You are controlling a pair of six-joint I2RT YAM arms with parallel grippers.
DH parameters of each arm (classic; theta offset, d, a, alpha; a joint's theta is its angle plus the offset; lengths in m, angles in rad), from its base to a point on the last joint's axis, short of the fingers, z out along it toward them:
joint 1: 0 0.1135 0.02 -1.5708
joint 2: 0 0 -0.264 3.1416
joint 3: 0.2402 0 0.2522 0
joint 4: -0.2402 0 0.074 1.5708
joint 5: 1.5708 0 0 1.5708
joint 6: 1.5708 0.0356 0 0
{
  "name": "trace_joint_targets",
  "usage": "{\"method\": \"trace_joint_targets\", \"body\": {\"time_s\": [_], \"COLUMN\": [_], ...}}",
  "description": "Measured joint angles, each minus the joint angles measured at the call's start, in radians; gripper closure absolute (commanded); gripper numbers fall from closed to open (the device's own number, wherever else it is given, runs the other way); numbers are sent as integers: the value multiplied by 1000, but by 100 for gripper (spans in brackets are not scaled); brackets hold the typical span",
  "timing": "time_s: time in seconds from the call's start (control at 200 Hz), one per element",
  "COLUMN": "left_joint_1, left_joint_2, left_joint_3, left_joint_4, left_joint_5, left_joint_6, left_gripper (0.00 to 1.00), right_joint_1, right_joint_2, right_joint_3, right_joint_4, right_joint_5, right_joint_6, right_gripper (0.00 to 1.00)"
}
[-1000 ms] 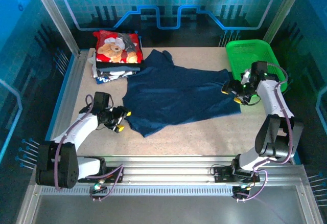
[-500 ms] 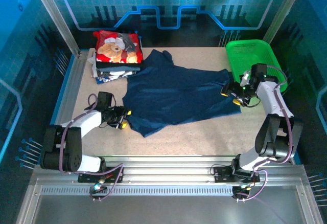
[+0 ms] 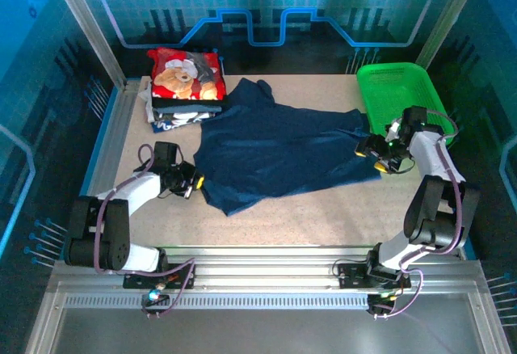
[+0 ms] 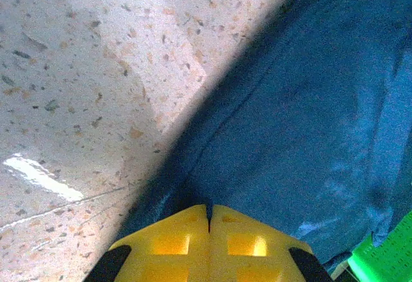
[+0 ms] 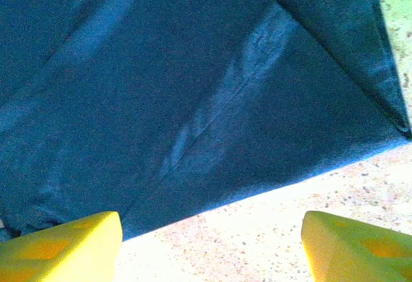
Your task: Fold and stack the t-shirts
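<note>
From above, the navy t-shirt (image 3: 283, 148) lies open and rumpled across the middle of the table (image 3: 307, 217), not yet folded. A stack of folded shirts (image 3: 182, 107), topped by the red teddy-bear shirt (image 3: 187, 75), sits at the far left corner, and the green basket (image 3: 400, 87) stands at the far right. The left gripper (image 3: 191, 184) is at the shirt's left edge and the right gripper (image 3: 380, 153) at its right edge, presumably so the cloth can be lifted and flattened between them. No chest print shows, so I cannot tell which face is up.

At the left wrist, the left gripper (image 4: 208, 212) has its yellow fingers pressed together on the shirt's edge, where cloth meets bare tabletop, pinching it. How much fabric is caught is hidden beneath them.

At the right wrist, the right gripper (image 5: 209, 230) stands spread wide with nothing between its fingers, over the shirt's hem, apparently poised for a matching grab. Most of each finger is cut off at the bottom, and whether they touch the cloth is unclear.
</note>
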Motion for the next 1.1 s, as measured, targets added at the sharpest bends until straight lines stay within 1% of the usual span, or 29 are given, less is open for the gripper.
{"method": "trace_joint_targets", "body": {"time_s": [0.2, 0.395, 0.53, 0.685, 0.955, 1.101], "left_joint_1": [0, 0, 0, 0, 0, 0], "left_joint_2": [-106, -187, -203, -210, -224, -242], "left_joint_3": [59, 66, 66, 56, 29, 19], "left_joint_4": [-95, -164, -188, -202, -204, -213], "left_joint_5": [-2, -2, -2, -2, -2, -2], "left_joint_6": [71, 105, 116, 116, 116, 116], "left_gripper": [100, 100, 100, 100, 100, 100], "right_joint_1": [3, 39, 80, 115, 123, 128], "right_joint_2": [99, 198, 256, 325, 376, 410], "right_joint_3": [7, 67, 139, 214, 255, 286], "right_joint_4": [33, 39, 39, 34, 30, 31], "right_joint_5": [31, 105, 150, 212, 311, 342], "right_joint_6": [16, 47, 77, 108, 154, 167], "right_gripper": [29, 34, 38, 45, 57, 60]}}
